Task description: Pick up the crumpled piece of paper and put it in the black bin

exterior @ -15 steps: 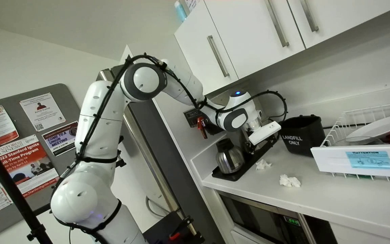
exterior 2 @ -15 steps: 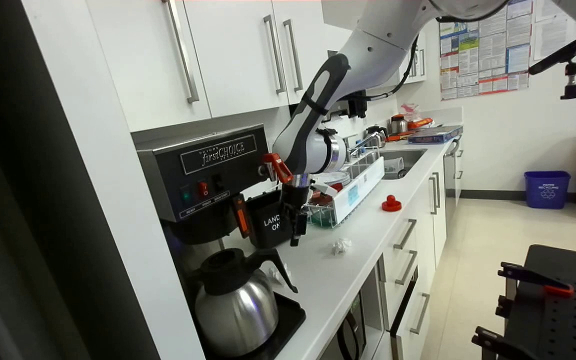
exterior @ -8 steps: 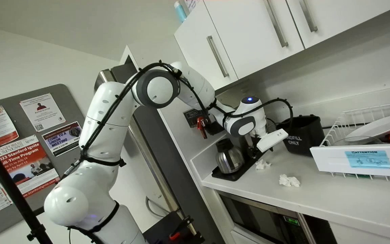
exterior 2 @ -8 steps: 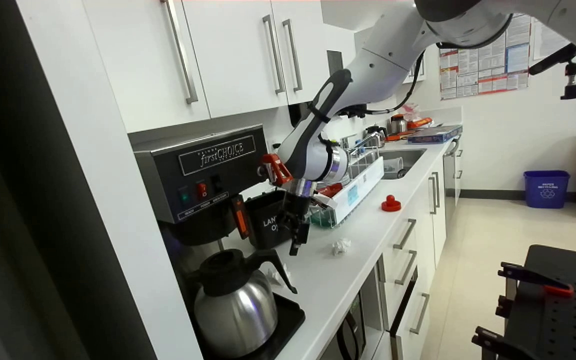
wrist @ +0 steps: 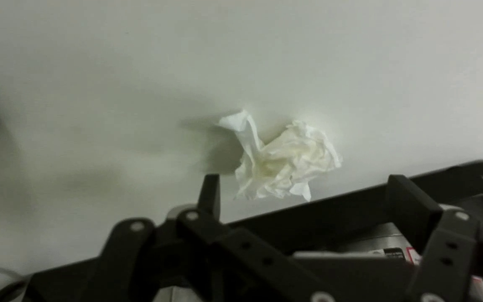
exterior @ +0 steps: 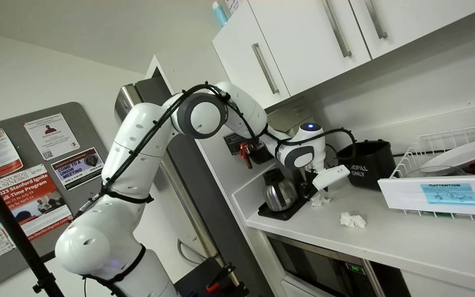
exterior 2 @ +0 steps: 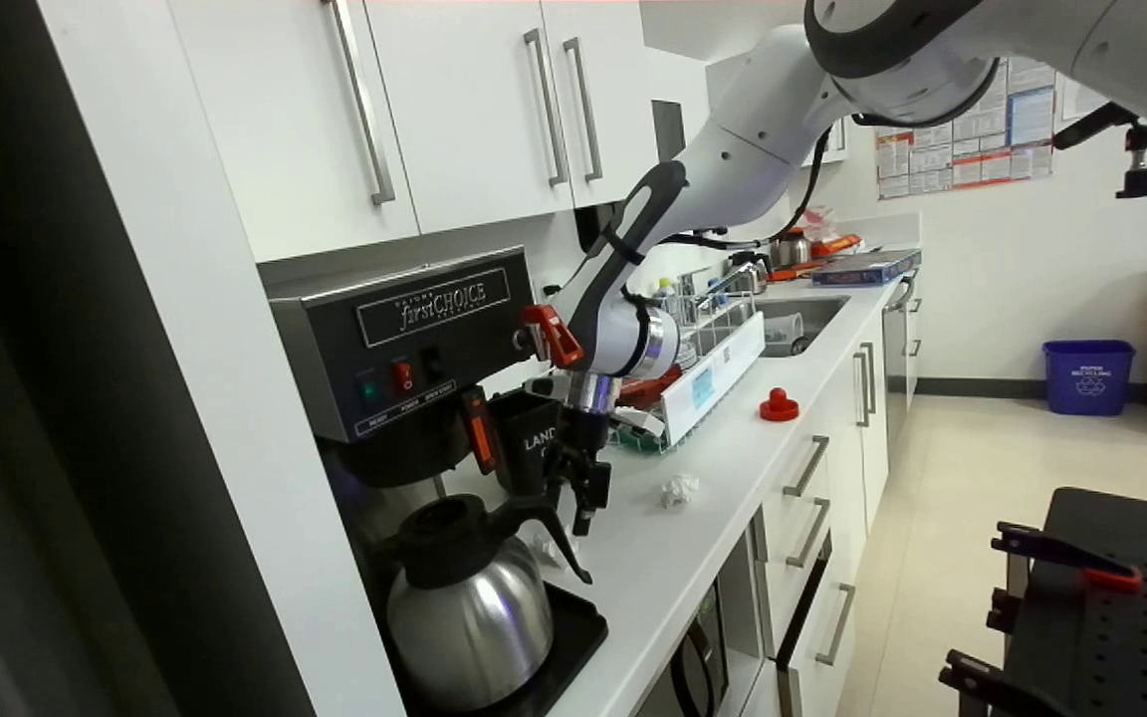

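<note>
The white, crumpled, tissue-like paper [wrist: 287, 161] lies near the end corner of the white countertop [exterior: 419, 239], back from its front edge, just beside the flat black tray [wrist: 329, 219]. It should prove light, soft and easily crushed; pinching the bulky middle looks surer than the thin raised flap. The black two-fingered gripper [wrist: 305, 181], spread wide and empty, hangs lower than half a second ago, though its exact height is hard to judge.

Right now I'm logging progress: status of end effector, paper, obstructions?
End effector open. Crumpled paper on counter, ungripped. Black tray close beside it, possible snag.
</note>
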Action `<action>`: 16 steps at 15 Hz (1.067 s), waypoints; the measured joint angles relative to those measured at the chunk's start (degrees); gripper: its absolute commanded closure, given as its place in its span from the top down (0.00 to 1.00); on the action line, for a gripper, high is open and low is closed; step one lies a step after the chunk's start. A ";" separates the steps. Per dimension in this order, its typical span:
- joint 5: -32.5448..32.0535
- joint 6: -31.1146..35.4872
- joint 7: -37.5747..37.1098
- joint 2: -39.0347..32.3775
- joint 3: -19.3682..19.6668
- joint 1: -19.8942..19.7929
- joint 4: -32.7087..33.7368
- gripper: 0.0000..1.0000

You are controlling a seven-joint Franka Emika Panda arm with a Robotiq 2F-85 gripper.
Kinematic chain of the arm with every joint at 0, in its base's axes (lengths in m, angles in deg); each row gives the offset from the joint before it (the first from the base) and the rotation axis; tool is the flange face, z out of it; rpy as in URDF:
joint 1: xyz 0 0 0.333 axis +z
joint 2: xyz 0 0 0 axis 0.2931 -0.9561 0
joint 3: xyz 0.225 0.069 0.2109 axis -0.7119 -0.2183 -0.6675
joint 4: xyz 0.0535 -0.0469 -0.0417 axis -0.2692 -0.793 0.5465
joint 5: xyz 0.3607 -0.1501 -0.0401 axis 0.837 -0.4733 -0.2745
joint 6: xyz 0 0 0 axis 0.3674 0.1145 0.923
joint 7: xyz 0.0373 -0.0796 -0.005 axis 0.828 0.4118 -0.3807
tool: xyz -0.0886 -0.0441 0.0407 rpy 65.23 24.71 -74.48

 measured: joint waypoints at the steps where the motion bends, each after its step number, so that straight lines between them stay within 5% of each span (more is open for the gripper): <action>1: -0.05 -0.58 0.00 -0.48 0.27 0.53 0.59 1.00; 2: -0.09 -1.02 0.00 -0.93 0.69 1.17 1.18 1.00; 3: -0.14 -1.38 -0.01 -1.34 1.26 1.91 1.77 0.75; 5: -0.25 -1.71 -0.08 -2.12 2.43 3.30 2.81 0.66; 13: -1.08 -1.73 -0.51 -3.09 5.29 6.50 4.78 0.05; 16: -1.98 -1.65 -1.72 -2.31 6.11 7.60 4.82 0.01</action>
